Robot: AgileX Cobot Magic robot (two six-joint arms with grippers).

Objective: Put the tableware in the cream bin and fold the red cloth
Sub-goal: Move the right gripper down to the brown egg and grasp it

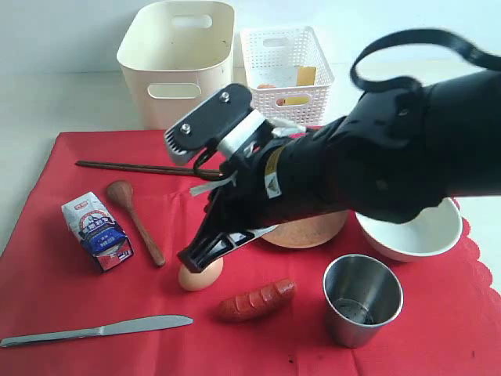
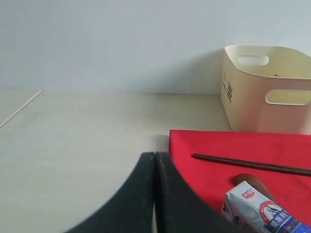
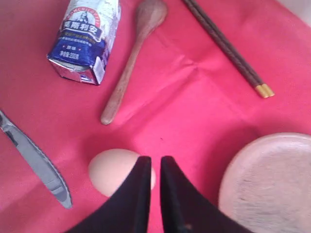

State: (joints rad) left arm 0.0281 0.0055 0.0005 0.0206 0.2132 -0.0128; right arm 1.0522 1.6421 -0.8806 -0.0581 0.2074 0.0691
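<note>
The red cloth (image 1: pixel 63 298) lies spread flat. On it rest dark chopsticks (image 1: pixel 133 168), a wooden spoon (image 1: pixel 137 219), a silver knife (image 1: pixel 94 330), a steel cup (image 1: pixel 362 298), a white bowl (image 1: pixel 411 235) and a wooden plate (image 1: pixel 309 231) partly hidden by my right arm. The cream bin (image 1: pixel 178 66) stands behind the cloth. My right gripper (image 3: pixel 155 160) hovers narrowly open and empty just beside an egg (image 3: pixel 114 177), with the plate (image 3: pixel 272 184) on its other side. My left gripper (image 2: pixel 154 158) is shut and empty over bare table, off the cloth's (image 2: pixel 204 150) left edge.
A blue-white carton (image 1: pixel 98 231), the egg (image 1: pixel 202 276) and a sausage (image 1: pixel 257 300) also lie on the cloth. A white lattice basket (image 1: pixel 286 66) holding food stands right of the cream bin. My right arm reaches across the cloth's middle.
</note>
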